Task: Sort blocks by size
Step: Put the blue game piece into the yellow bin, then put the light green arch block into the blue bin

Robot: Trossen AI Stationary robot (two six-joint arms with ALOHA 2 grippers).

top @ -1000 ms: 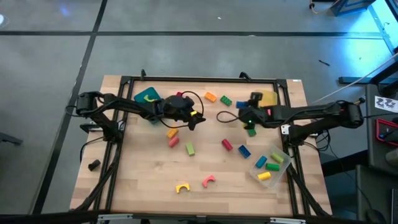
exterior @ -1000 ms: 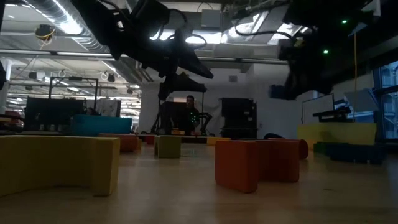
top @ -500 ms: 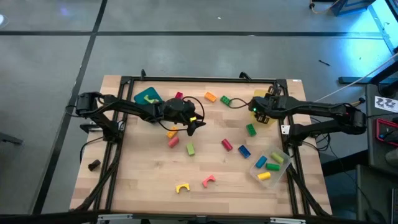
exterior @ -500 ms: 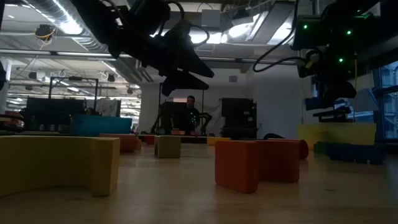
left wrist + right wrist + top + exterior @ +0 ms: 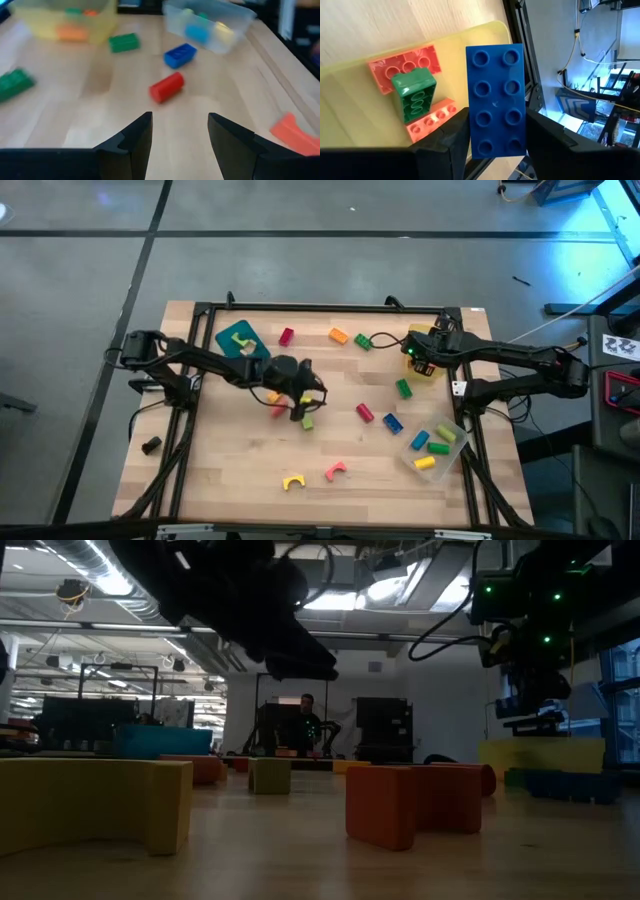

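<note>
My right gripper (image 5: 495,145) pinches a blue brick (image 5: 496,100) over the yellow tray (image 5: 350,100) (table's 2 o'clock corner). Left gripper (image 5: 179,131) hangs spread and empty, red cylinder (image 5: 167,87) at its 12.

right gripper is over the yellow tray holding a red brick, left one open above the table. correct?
Not quite: the brick in the right gripper is blue, not red, as the right wrist view shows. The rest holds: it hangs over the yellow tray, and the left gripper is open above the table.
</note>
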